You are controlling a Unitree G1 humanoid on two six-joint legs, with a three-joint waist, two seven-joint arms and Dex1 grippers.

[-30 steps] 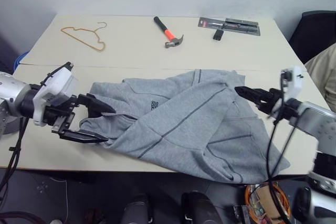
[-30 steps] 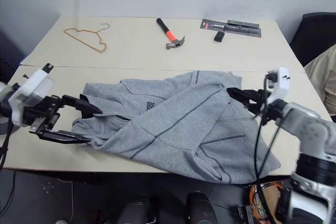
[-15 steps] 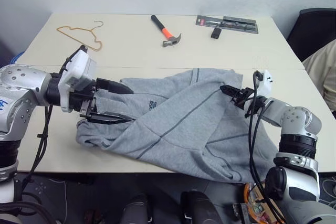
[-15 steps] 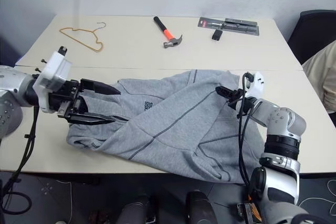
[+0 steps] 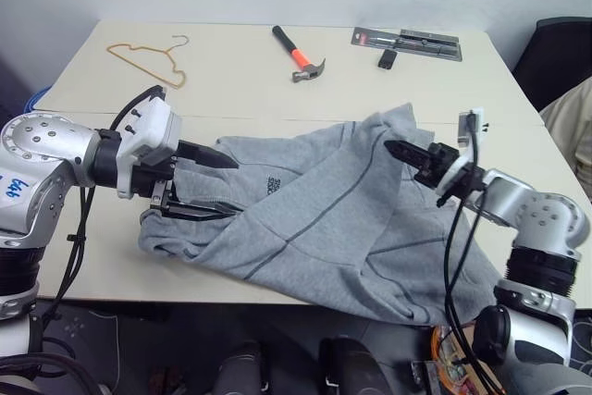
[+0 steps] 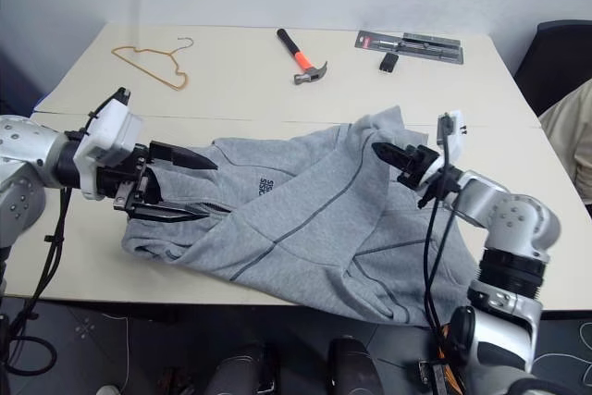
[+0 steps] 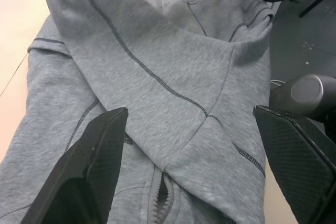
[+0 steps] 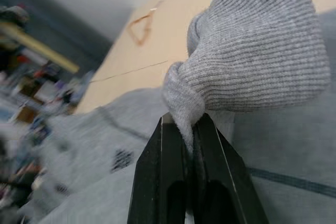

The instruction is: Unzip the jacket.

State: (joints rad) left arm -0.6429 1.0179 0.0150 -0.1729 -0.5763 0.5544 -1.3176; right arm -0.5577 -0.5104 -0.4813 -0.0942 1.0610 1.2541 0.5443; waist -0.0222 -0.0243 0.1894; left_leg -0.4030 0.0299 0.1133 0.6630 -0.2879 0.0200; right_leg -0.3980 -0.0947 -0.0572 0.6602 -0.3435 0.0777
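The light-grey jacket [image 5: 324, 219] lies crumpled across the front of the table [image 5: 231, 90], its dark chest logo [image 5: 274, 184] facing up. My left gripper [image 5: 231, 190] is open at the jacket's left end, both fingers above the fabric. In the left wrist view, the zipper [image 7: 160, 192] shows between the fingers [image 7: 94, 156]. My right gripper [image 5: 388, 147] is shut on a ribbed edge of the jacket [image 8: 252, 51]. It holds that edge raised above the table at the jacket's right side.
At the back of the table lie a wire hanger [image 5: 148, 60], a hammer with an orange grip [image 5: 296, 53], a packaged tool [image 5: 405, 42] and a small black object [image 5: 386, 59]. A black chair [image 5: 560, 53] and a person's sleeve [image 5: 573, 122] are at the right.
My right gripper has shut on the jacket's ribbed edge. The left gripper has edged right over the jacket, still open.
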